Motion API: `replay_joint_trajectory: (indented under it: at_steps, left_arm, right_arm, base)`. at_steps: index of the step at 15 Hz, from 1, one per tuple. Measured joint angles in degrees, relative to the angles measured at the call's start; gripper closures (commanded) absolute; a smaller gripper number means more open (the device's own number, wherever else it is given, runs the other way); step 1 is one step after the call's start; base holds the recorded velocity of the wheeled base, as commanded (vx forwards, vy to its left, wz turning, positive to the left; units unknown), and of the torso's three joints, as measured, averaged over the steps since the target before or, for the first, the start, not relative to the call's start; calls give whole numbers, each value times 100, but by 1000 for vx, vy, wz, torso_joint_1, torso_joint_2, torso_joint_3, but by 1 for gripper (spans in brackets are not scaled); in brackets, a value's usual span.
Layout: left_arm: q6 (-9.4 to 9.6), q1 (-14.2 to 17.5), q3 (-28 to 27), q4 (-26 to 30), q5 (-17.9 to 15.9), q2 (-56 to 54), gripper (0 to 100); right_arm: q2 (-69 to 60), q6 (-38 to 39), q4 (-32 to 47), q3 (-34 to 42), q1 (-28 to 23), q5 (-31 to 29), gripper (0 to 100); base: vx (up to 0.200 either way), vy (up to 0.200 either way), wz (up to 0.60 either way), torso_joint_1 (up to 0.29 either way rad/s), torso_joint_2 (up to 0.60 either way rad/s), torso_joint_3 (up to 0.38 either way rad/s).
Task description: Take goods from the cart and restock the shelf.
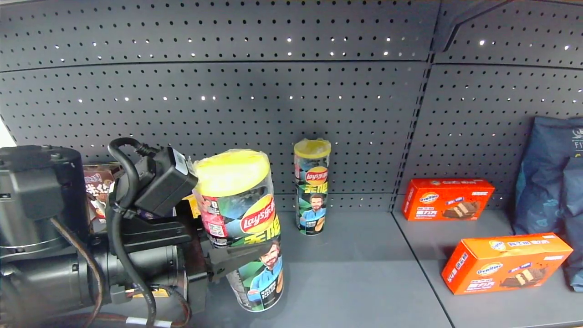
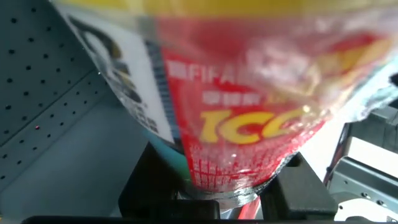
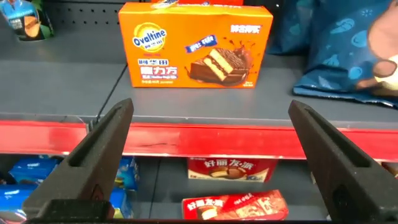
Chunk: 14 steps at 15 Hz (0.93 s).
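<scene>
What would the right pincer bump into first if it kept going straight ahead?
Probably the orange box on the shelf; the open right pincer points at it, though depth is hard to judge.

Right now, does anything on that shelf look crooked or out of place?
Only the chips can held in the left gripper: it leans, its top toward the robot's left, while the second can behind it stands upright. Nothing else stands out.

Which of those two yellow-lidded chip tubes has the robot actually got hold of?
The nearer, leaning tube, clamped in the left gripper. The other tube stands upright and free by the shelf's back panel.
</scene>
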Motion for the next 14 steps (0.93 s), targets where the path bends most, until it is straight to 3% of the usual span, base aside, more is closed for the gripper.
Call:
replay_joint_trajectory:
  at_steps: [3, 6, 11, 14]
  left_arm:
    - [0, -27, -20, 2, 137, -20, 100]
    - [-17, -96, -52, -62, 229, 2, 100]
    - [-20, -68, -7, -141, 240, 93, 100]
    - [-22, -55, 59, -134, 336, 90, 100]
  right_arm:
    - [7, 93, 11, -118, 0, -15, 0]
    - [524, 401, 112, -1224, 171, 95, 0]
    - [1802, 319, 167, -2083, 1036, 842, 0]
    - [2606, 27, -302, -2232, 1390, 1117, 0]
  base:
    - [0, 0, 0, 0, 0, 0]
    - [0, 0, 0, 0, 0, 0]
    - [0, 0, 0, 0, 0, 0]
    - [0, 0, 0, 0, 0, 0]
